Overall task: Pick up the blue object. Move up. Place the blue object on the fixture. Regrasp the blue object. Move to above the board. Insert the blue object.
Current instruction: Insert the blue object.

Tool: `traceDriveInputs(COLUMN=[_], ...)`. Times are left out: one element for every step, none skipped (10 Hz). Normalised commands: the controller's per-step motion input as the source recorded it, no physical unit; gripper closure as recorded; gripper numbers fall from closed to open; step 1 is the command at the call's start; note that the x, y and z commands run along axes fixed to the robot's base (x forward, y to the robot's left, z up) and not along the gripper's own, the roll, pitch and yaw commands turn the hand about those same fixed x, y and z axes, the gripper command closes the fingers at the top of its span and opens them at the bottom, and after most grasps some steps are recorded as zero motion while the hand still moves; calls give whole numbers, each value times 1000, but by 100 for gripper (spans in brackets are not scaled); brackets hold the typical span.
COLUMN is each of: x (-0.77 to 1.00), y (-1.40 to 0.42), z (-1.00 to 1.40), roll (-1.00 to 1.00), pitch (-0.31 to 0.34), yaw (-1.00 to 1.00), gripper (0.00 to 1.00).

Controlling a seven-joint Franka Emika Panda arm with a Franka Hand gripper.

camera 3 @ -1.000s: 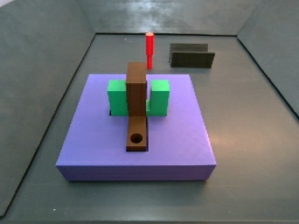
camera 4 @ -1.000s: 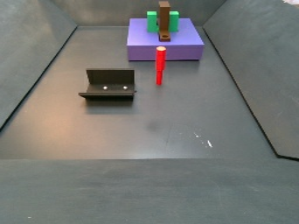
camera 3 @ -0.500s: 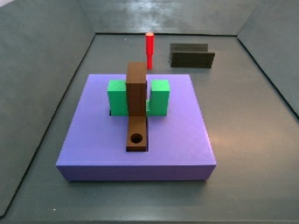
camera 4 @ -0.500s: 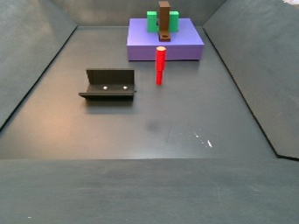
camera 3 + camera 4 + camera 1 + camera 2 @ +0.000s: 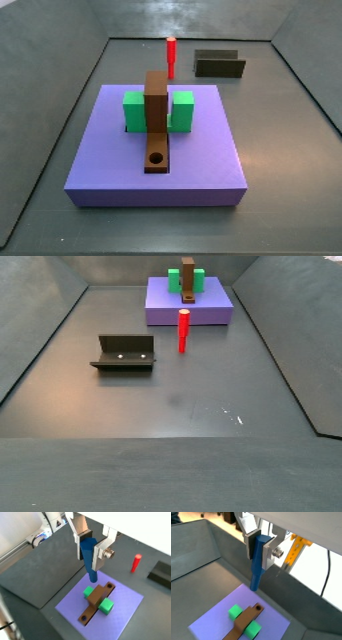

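Both wrist views show the claw [image 5: 93,547] pinching the slim blue peg [image 5: 89,559] upright, high above the large flat purple square board [image 5: 127,604] with its green block [image 5: 97,598] and brown strip [image 5: 97,601]; a red peg [image 5: 135,562] stands beside the dark fixture [image 5: 161,573]

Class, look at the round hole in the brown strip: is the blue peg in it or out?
Out. In both wrist views the end effector holds the blue peg upright above the board; the hole shows empty.
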Motion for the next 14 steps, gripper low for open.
traceDriveInputs(x=[0, 0, -49, -40, -46, -49, -46, -43, -11, 0, 0, 0, -54, -34], y=[-294, -351, -226, -237, -231, -186, -180, -134, -60, -54, -54, -129, -180, -223], z=[-14, -603, -666, -754, -766, -794, -806, -811, -811, -814, -794, -691, -580, -446], roll=[-500, -201, -70, -21, -21, -14, -13, -3, 0, 0, 30, 133, 189, 223], pitch=[0, -66, -234, -226, -220, -209, -201, -201, -211, -211, -219, -237, -213, -81], yaw=[0, 26, 80, 126, 129, 157, 169, 191, 197, 206, 203, 243, 263, 189], gripper=[100, 100, 100, 100, 100, 100, 100, 100, 100, 100, 100, 100, 100, 100])
